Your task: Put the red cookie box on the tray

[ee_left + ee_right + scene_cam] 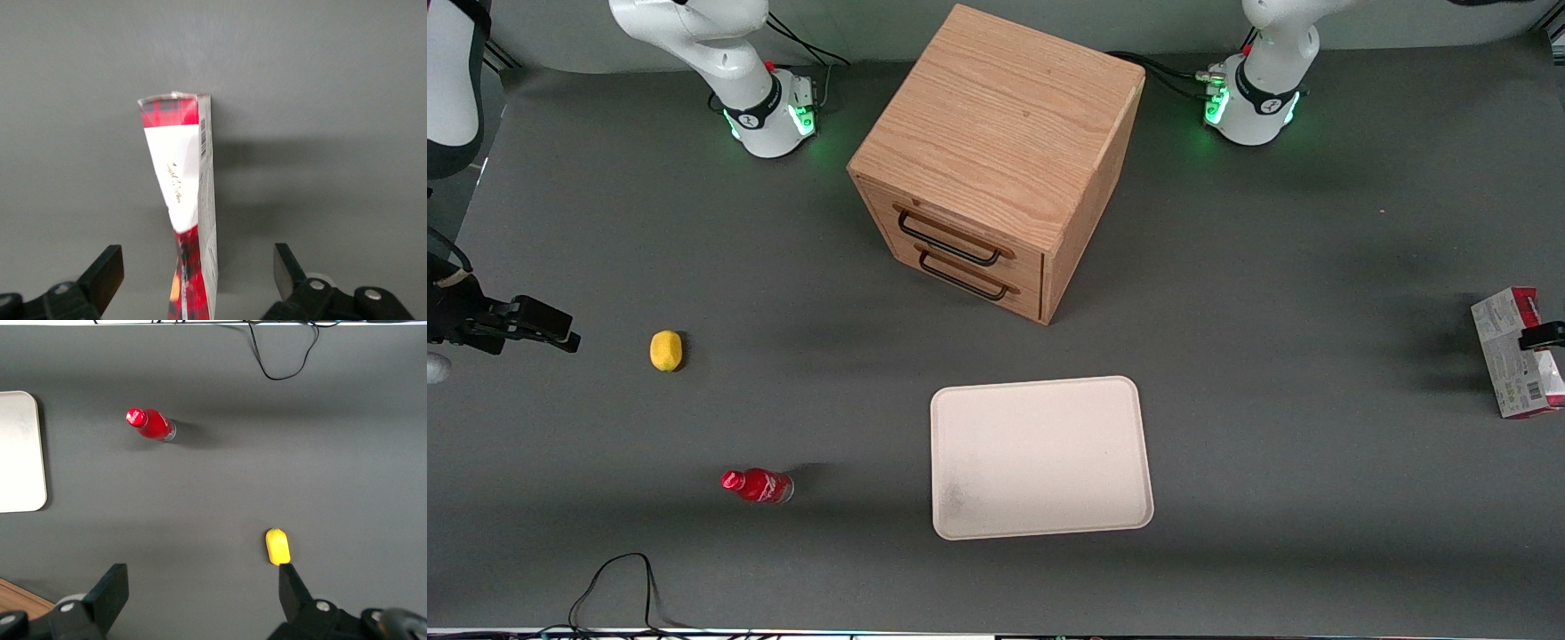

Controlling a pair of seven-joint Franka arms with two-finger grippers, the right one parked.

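Note:
The red cookie box (1513,352) stands on a narrow edge on the grey table at the working arm's end, its grey-white barcode face showing. In the left wrist view the box (190,200) stands between my two fingers with a gap on each side. My left gripper (197,260) is open, straddles the box and does not touch it. In the front view only one dark finger of the gripper (1544,335) shows at the box's edge. The cream tray (1040,453) lies flat near the table's middle, nearer the front camera than the cabinet, well apart from the box.
A wooden two-drawer cabinet (996,160) stands farther from the front camera than the tray. A yellow lemon (665,350) and a small red bottle (758,485) lie toward the parked arm's end. A black cable (618,587) loops at the table's near edge.

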